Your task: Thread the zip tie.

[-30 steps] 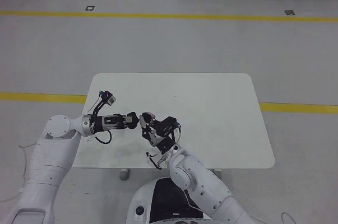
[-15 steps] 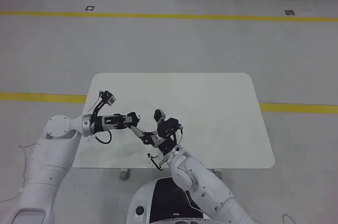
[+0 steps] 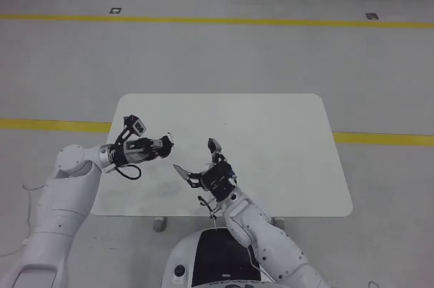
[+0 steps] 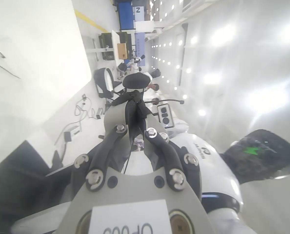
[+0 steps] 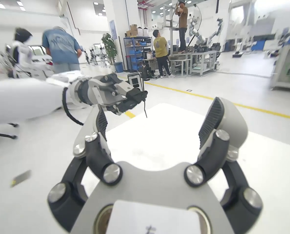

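Note:
A thin black zip tie [image 5: 145,109] hangs from my left gripper [image 5: 138,96], which is shut on it above the table's left part. In the left wrist view the zip tie [image 4: 129,122] runs as a dark strand between the closed fingers of the left gripper [image 4: 135,94]. From above, the left gripper [image 3: 164,143] sits a little to the left of my right gripper [image 3: 196,158] and apart from it. My right gripper [image 5: 157,120] is wide open, with nothing between its ribbed pads [image 5: 209,119].
The white table [image 3: 274,144] carries no other objects, and its right half is bare. Its front edge [image 3: 274,214] runs just past the right arm. Beyond the table are grey floor and a yellow line [image 3: 389,138].
The two grippers were together at the zip tie. The right gripper has opened, let go and drawn back. The left gripper has stayed near the same spot with the tie.

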{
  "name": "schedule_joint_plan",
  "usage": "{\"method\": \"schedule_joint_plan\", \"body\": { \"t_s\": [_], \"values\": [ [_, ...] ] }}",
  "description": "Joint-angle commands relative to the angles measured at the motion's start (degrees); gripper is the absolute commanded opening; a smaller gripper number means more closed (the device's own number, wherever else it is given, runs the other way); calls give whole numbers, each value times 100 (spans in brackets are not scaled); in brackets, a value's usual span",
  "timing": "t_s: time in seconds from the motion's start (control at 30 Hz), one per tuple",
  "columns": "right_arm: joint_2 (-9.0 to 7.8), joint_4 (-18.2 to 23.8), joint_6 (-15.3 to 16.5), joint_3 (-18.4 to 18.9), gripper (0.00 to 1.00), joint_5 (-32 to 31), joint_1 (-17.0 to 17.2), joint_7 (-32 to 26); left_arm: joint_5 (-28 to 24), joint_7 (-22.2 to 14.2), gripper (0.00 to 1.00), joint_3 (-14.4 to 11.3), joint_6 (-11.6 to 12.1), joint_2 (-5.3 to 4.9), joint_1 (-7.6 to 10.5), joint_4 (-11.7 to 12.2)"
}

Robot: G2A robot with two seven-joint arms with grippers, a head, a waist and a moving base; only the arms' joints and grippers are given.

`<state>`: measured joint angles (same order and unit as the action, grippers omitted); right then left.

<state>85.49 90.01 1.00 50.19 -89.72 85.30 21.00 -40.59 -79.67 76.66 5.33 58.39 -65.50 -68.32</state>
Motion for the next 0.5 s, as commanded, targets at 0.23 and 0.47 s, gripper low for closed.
{"method": "schedule_joint_plan", "body": {
  "t_s": [0.23, 0.47],
  "values": [
    [-791, -683, -2048, -1948, 100, -24, -1599, -6, -891, 3, 0, -321, -593, -248, 67, -139],
    [-795, -699, -2048, -1922, 100, -24, -1616, -19, -938, 152, 0, -332, -652, -241, 41, -140]
  ]
}}
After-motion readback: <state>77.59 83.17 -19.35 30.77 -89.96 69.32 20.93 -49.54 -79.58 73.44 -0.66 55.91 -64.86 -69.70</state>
